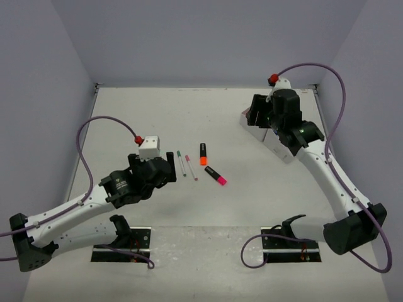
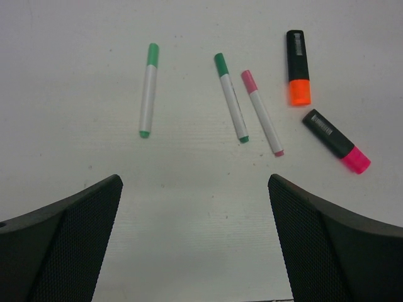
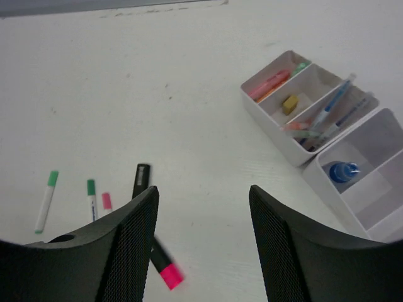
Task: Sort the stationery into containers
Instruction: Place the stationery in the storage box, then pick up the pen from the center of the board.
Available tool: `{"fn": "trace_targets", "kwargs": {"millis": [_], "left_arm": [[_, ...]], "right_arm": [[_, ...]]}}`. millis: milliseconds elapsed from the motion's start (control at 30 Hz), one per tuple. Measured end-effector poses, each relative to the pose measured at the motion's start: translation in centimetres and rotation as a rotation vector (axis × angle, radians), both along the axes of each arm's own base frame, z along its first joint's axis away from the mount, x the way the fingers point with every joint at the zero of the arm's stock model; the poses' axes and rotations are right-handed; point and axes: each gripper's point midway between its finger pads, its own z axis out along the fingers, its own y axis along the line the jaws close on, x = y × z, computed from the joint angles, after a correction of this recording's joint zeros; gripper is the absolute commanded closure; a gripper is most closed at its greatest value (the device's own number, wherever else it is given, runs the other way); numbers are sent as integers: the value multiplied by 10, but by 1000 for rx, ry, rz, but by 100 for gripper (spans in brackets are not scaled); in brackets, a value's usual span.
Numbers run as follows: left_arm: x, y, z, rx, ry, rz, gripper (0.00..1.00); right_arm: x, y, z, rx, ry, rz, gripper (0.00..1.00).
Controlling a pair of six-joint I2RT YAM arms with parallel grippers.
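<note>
Several pens and markers lie on the white table. In the left wrist view I see a light-green pen (image 2: 148,88), a dark-green-capped pen (image 2: 230,96), a pink pen (image 2: 262,112), a black-and-orange marker (image 2: 298,67) and a black-and-pink marker (image 2: 336,141). My left gripper (image 2: 195,239) is open and empty, just short of them. The white organizer (image 3: 275,133) holds pink and orange highlighters (image 3: 271,83), a tan eraser (image 3: 289,104), thin pens (image 3: 327,113) and a blue-capped bottle (image 3: 343,171). My right gripper (image 3: 203,245) is open and empty, left of the organizer.
In the top view the pens (image 1: 181,162) and markers (image 1: 215,176) lie mid-table, right of the left gripper (image 1: 167,170). The right arm (image 1: 286,113) hangs over the organizer (image 1: 281,150) at the back right. Grey walls close in the table.
</note>
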Motion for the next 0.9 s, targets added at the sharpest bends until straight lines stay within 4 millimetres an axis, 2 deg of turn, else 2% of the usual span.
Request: {"fn": "trace_targets", "kwargs": {"millis": [100, 167, 267, 333, 400, 467, 500, 567, 633, 700, 800, 900], "left_arm": [[2, -9, -11, 12, 34, 2, 0], [5, -16, -18, 19, 52, -2, 0], [10, -26, -24, 33, 71, -6, 0], [17, -38, -25, 38, 75, -6, 0], [27, -50, -23, 57, 82, -5, 0], [47, -73, -20, 66, 83, -1, 2], [60, -89, -20, 71, 82, -1, 4], [85, -115, -25, 65, 83, -1, 8], [108, -131, -41, 76, 122, -10, 12], [137, -147, -62, 83, 168, -13, 17], [173, -159, -97, 110, 224, -7, 21], [188, -165, -128, 151, 278, -9, 29]], "right_arm": [[-15, 28, -14, 13, 10, 118, 39], [-25, 37, -42, 4, 68, 154, 37], [-37, 37, -92, -35, 184, 149, 31], [-46, 29, -117, -55, 244, 116, 30], [-54, 22, -129, -59, 267, 84, 29], [-62, 14, -126, -52, 245, 54, 27], [-64, 10, -120, -45, 221, 39, 23], [-66, 3, -96, -18, 133, 4, 16], [-65, -3, -73, 24, 30, -26, 15], [-70, -10, -63, 47, -32, -49, 14], [-74, -15, -62, 58, -60, -68, 14], [-73, -14, -69, 57, -47, -69, 14]]}}
